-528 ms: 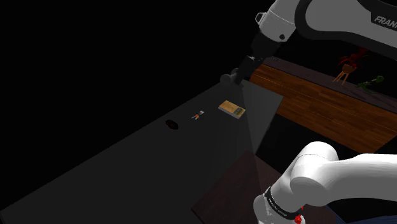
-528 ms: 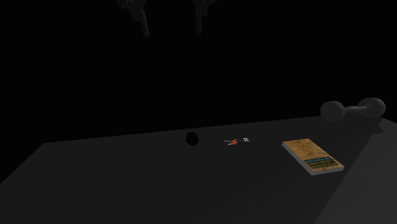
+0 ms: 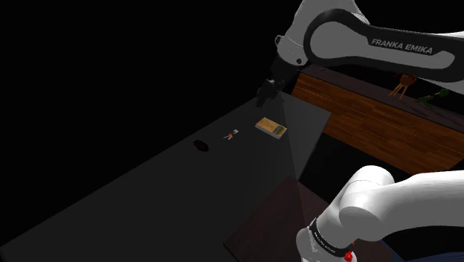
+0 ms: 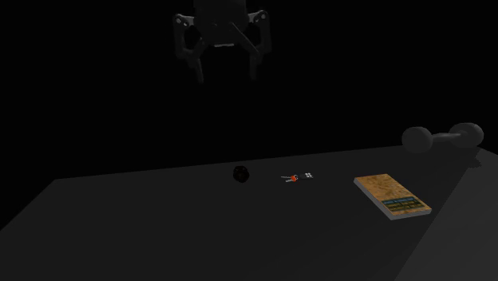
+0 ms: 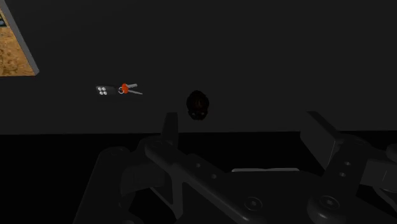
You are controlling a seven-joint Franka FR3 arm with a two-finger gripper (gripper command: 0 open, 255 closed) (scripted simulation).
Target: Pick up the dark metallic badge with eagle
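From the shoulder view, the gripper [image 3: 266,92] hangs above the dark table [image 3: 149,201], and the badge [image 3: 201,146] lies near its far edge, beside keys [image 3: 231,135]. In the second exterior view, the fingers [image 4: 197,73] are spread wide and hold nothing. In the wrist view, the badge sits apart from them.

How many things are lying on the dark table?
4: the dark badge, keys beside it, a book past those, a dumbbell-like thing at the edge. Darkness may hide more.

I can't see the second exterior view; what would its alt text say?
An open black pincer hangs high above a dim, dark table. On it lie a small dark badge, keys with a red tag, a brown book and a dumbbell.
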